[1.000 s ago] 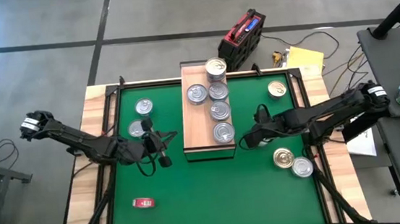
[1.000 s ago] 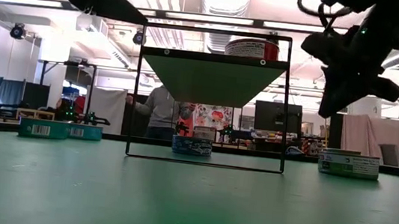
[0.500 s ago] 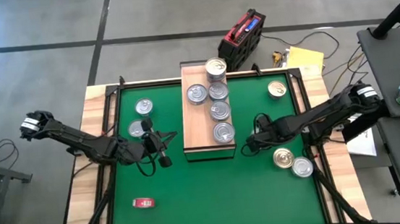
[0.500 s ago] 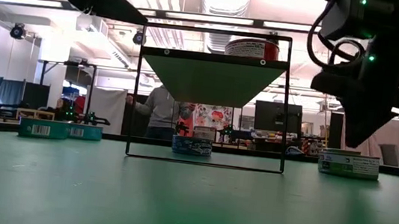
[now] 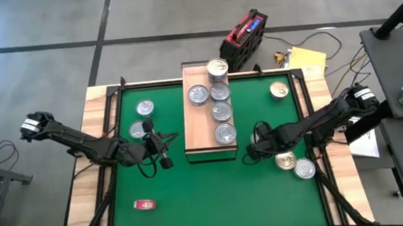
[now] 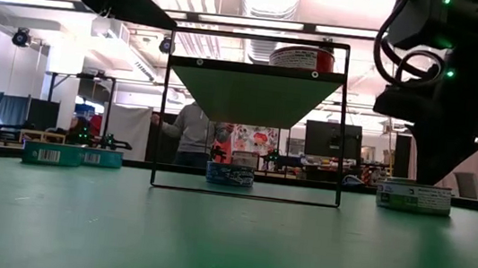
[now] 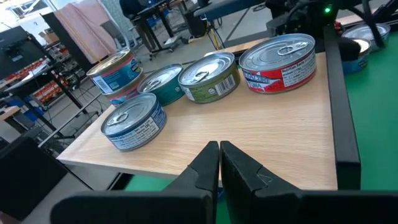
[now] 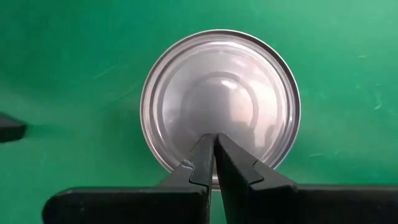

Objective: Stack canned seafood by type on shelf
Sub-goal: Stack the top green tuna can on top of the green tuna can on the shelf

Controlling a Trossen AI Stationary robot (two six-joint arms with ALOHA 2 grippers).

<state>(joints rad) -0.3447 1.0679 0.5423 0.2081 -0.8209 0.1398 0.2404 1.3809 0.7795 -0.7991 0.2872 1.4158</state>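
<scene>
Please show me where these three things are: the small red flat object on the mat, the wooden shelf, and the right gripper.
small red flat object (image 5: 144,203), high view, its middle.
shelf (image 5: 199,128), high view, bare wood beside the cans.
right gripper (image 8: 215,152), right wrist view, shut fingertips above a silver can lid.

Five tins on the shelf (others lie on mat)

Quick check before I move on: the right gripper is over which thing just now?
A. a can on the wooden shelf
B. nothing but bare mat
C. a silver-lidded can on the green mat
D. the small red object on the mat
C: the right wrist view shows the right gripper, fingers shut, poised above a silver-lidded can that sits on the green mat, off the shelf.
</scene>
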